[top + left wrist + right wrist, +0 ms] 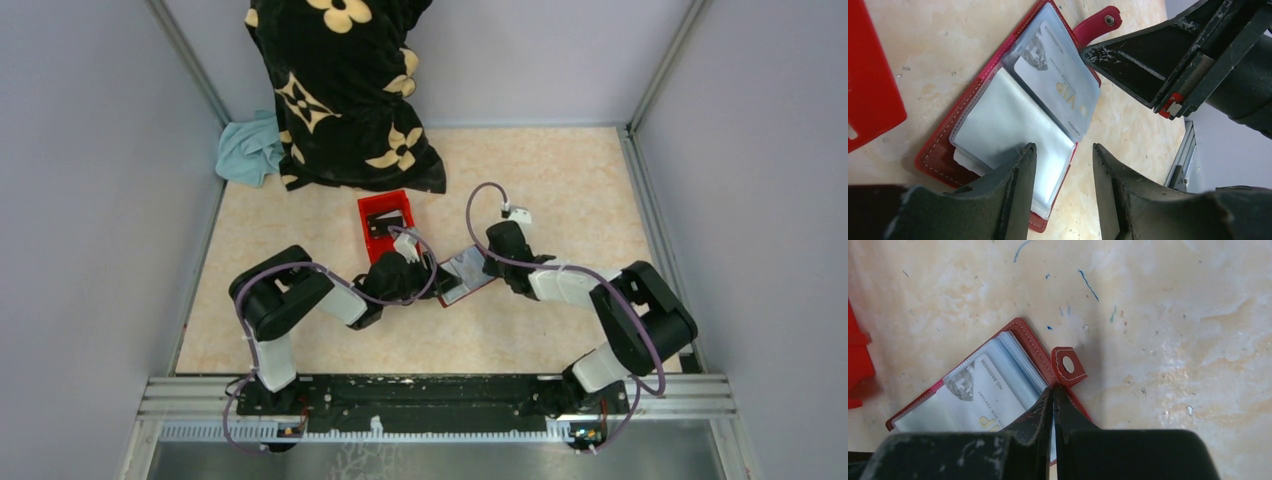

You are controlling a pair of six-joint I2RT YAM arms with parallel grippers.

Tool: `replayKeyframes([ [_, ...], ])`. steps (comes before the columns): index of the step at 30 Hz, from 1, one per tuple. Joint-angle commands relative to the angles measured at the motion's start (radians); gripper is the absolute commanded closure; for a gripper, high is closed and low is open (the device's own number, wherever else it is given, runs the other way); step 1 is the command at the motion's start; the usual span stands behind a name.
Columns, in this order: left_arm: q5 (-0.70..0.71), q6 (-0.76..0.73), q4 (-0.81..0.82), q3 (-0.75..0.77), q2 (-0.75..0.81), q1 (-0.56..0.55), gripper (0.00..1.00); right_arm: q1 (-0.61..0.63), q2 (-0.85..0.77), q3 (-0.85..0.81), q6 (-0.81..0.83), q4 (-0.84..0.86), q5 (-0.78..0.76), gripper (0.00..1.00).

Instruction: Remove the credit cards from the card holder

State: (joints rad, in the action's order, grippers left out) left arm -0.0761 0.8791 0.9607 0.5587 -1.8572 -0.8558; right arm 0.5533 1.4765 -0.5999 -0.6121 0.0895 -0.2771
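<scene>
the card holder (pixel 933 157) lies open on the pale mottled table (pixel 560 190), roughly midway between the two arms and just in front of a bright red open box (pixel 385 222). its clear plastic sleeves (pixel 1003 120) are fanned out, and a pale blue-grey credit card (pixel 1058 82) with gold "vip" lettering sits inside the sleeve on the half nearer the snap tab (pixel 1068 365); the sleeve on the other half looks blank (whether more cards sit in the stack below cannot be told). the left gripper (pixel 1063 170) is spread wide over the near end of the holder, one finger (pixel 1015 185) over the edge of the blank sleeve and the other over bare table just past the holder's edge. the right gripper (pixel 1053 395) has its fingers drawn together with only a thin slit between them, the tips at the edge of the holder right beside the snap tab; whether they pinch a sleeve or the cover cannot be told. at the back of the table a black cloth with cream flowers (pixel 345 90) is heaped up, with a light blue cloth (pixel 250 150) beside it.
</scene>
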Motion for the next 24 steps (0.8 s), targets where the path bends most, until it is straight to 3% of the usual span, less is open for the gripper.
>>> replayKeyframes([
  [1, 0.027, 0.023, 0.06, -0.024, 0.009, 0.002, 0.47, -0.007, 0.045, -0.006, -0.006, 0.003, 0.071, 0.96],
  [9, 0.066, 0.061, 0.12, -0.051, -0.02, 0.002, 0.47, -0.006, -0.011, 0.087, -0.036, 0.058, 0.146, 1.0],
  [15, 0.042, 0.076, 0.17, -0.035, -0.076, 0.002, 0.53, 0.001, -0.061, 0.168, -0.053, 0.081, 0.175, 1.0],
  [24, 0.033, 0.066, 0.172, -0.021, -0.096, 0.003, 0.55, 0.007, -0.059, 0.183, -0.061, 0.099, 0.19, 1.0],
])
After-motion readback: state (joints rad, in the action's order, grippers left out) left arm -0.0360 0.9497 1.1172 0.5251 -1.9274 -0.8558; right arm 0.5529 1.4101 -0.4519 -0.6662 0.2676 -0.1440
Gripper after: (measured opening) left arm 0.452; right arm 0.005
